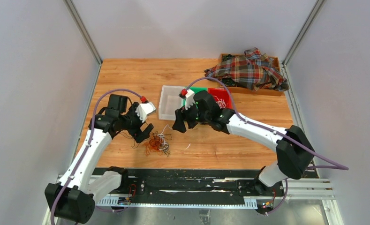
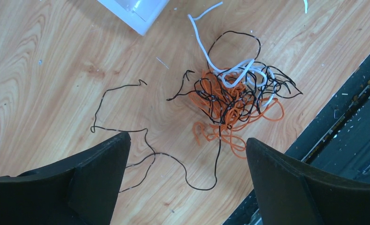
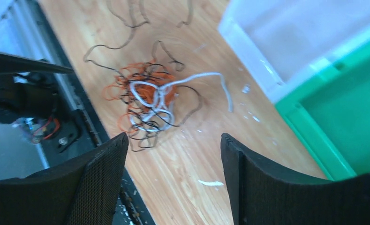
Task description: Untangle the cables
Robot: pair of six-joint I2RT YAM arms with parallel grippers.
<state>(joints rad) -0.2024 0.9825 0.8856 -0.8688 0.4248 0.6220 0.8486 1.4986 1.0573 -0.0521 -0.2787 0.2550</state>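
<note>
The cables (image 1: 156, 143) lie as one tangle of thin orange, black and white wires on the wooden table near its front edge. In the left wrist view the cables (image 2: 232, 99) sit ahead and to the right, and one loose black wire (image 2: 216, 164) trails from them across the wood between my fingers. My left gripper (image 2: 187, 138) hangs open above that wire and holds nothing. My right gripper (image 3: 174, 136) is open and empty too, above bare wood just short of the cables (image 3: 147, 96). A white wire (image 3: 206, 75) sticks out of the tangle toward the bins.
A clear white bin (image 1: 170, 101) stands behind the tangle, with a green bin (image 1: 198, 90) and a red bin (image 1: 222, 98) beside it. A wooden box holding a plaid cloth (image 1: 251, 70) sits at the back right. The black rail (image 1: 173, 180) runs along the table's front.
</note>
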